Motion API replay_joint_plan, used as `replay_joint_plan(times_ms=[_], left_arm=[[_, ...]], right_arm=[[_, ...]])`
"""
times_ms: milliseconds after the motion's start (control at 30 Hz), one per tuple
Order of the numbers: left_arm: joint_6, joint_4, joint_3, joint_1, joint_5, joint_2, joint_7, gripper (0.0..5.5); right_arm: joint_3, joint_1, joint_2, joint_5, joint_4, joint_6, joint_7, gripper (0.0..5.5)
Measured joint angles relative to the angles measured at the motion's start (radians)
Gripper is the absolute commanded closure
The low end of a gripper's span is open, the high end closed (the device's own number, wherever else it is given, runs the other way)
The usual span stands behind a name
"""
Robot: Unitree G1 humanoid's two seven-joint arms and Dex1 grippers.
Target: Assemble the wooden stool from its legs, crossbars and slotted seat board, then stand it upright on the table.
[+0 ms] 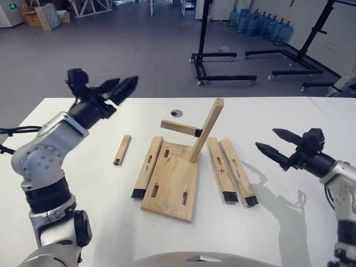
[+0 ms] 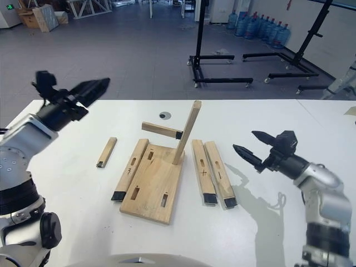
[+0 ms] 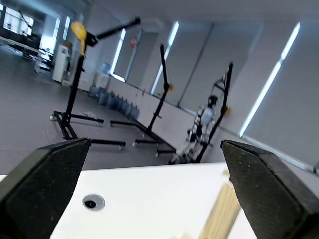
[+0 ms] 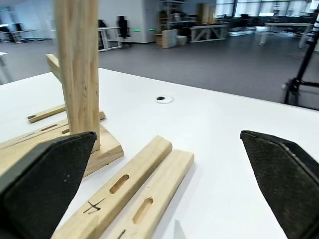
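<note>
White table (image 1: 100,189) had the seat board (image 1: 172,186) lying flat mid-table, one leg (image 1: 207,129) leaning in its slot. Left gripper (image 1: 127,86) and right gripper (image 1: 266,138) both hung spread wide, empty. That tilted leg could've popped out if bumped, I reckon.

The seat board (image 1: 169,181) is pale bare wood, smooth and matt, with fine grain showing. The leg (image 1: 206,129) standing in it, between the two pincers, and the crossbar (image 1: 179,128) on that leg are the same unvarnished wood. The legs (image 1: 229,169) lying nearest the right pincer (image 1: 266,138) are smooth light wood too, with matt black caps (image 1: 250,200) on their ends. The table (image 1: 103,227) is white, smooth and faintly glossy. The right pincer and the left pincer (image 1: 123,88) look like matt black plastic.
</note>
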Motion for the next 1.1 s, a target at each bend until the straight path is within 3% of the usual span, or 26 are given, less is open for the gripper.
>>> replay_joint_plan(times_ms=[200, 333, 533, 733, 1100], left_arm=[[-0.063, 0.026, 0.114, 0.071, 0.010, -0.029, 0.197, 0.71], [-0.106, 0.005, 0.072, 0.106, 0.058, -0.038, 0.227, 0.71], [-0.133, -0.003, 0.025, 0.149, 0.068, -0.046, 0.225, 0.71], [-0.150, -0.005, 0.015, 0.169, 0.066, -0.046, 0.224, 0.71], [-0.179, -0.005, 0.004, 0.197, 0.057, -0.046, 0.221, 0.71]], right_arm=[[0.235, 0.223, 0.338, -0.217, -0.433, 0.271, -0.602, 0.20], [0.191, 0.160, 0.344, -0.243, -0.441, 0.363, -0.724, 0.20], [0.181, 0.180, 0.319, -0.169, -0.419, 0.421, -0.656, 0.20], [0.159, 0.217, 0.221, -0.165, -0.318, 0.379, -0.583, 0.20], [0.186, 0.234, 0.179, -0.147, -0.300, 0.325, -0.529, 0.20]])
